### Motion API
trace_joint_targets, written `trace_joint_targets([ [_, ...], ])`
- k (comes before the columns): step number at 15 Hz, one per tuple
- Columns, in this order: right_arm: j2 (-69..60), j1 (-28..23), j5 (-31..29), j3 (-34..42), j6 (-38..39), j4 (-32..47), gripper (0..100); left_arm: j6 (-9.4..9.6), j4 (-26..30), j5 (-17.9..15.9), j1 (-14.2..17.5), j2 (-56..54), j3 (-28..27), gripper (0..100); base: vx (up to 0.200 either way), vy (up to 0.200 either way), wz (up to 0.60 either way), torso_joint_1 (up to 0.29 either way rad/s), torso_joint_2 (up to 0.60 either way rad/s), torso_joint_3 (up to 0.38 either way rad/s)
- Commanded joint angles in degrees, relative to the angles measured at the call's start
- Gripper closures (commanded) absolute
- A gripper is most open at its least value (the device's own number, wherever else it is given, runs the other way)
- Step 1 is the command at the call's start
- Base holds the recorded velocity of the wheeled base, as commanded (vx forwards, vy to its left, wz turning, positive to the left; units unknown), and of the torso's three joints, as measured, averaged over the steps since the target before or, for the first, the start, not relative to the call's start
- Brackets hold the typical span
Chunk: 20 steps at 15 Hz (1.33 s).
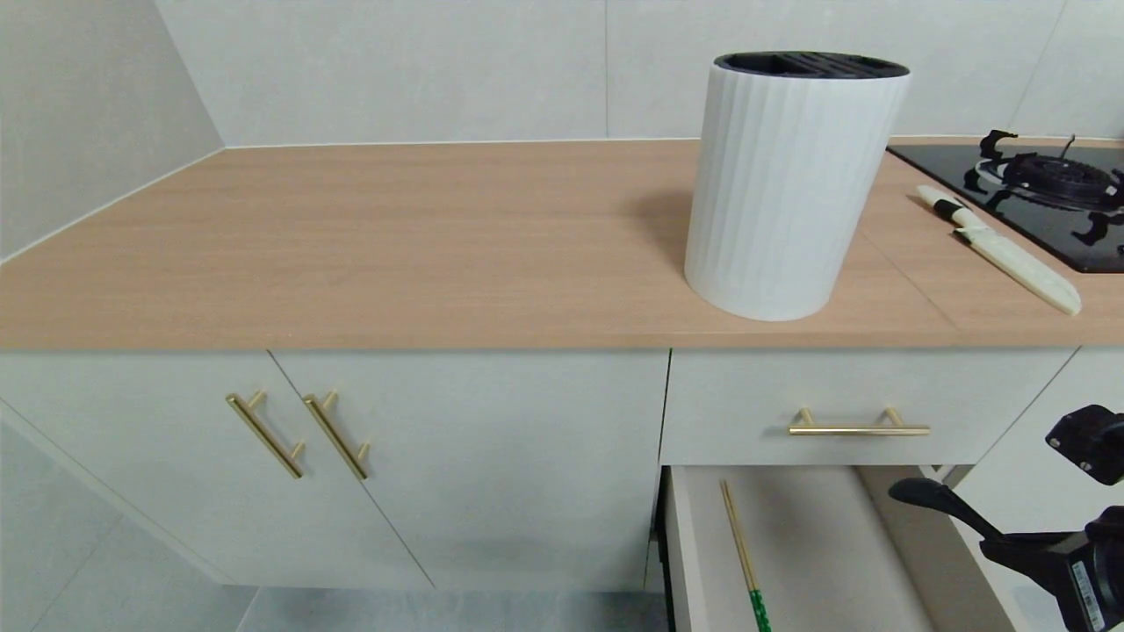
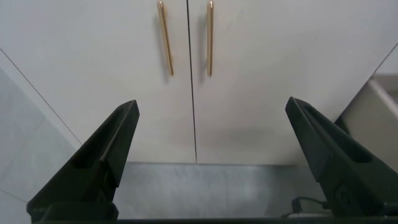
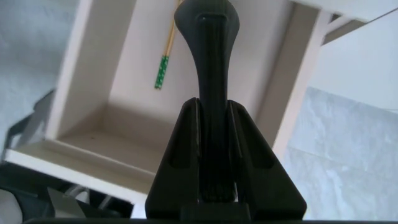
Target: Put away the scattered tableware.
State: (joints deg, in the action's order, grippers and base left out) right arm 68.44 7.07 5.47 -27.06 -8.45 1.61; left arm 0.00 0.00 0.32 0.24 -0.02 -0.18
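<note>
Over the open white drawer (image 1: 808, 544), my right claw (image 3: 214, 124) is clamping a black spoon-shaped utensil (image 3: 206, 25); left claw (image 2: 211, 106) is gaping empty.

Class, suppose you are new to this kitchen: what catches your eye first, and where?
A tall white ribbed holder stands on the wooden counter, a pale knife lying to its right beside the stove. Below, the right pincer holds a black utensil above the open drawer, where chopsticks lie.

Knife (image 1: 1001, 250) right of holder (image 1: 781, 193) on counter (image 1: 395, 246), chopsticks (image 1: 742, 549) in drawer (image 1: 834, 544)
</note>
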Motion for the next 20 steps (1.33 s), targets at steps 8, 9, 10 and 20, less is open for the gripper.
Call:
trace_joint_targets([
  [8,0.7,0.0,0.1,0.9,-0.3,-0.7,100,0.0,0.0,0.0,0.0,0.0,0.0,0,0.0,0.0,0.0,-0.192,0.46,0.265],
  [9,0.7,0.1,0.1,0.9,-0.3,-0.7,100,0.0,0.0,0.0,0.0,0.0,0.0,0,0.0,0.0,0.0,-0.115,0.34,0.198],
  [10,0.7,0.1,0.1,0.9,-0.3,-0.7,100,0.0,0.0,0.0,0.0,0.0,0.0,0,0.0,0.0,0.0,-0.066,0.19,0.11],
  [20,12.9,2.8,-4.1,1.4,4.6,-9.5,100,-0.09,0.0,0.0,0.0,0.0,0.0,0,0.0,0.0,0.0,-0.006,0.02,0.009],
])
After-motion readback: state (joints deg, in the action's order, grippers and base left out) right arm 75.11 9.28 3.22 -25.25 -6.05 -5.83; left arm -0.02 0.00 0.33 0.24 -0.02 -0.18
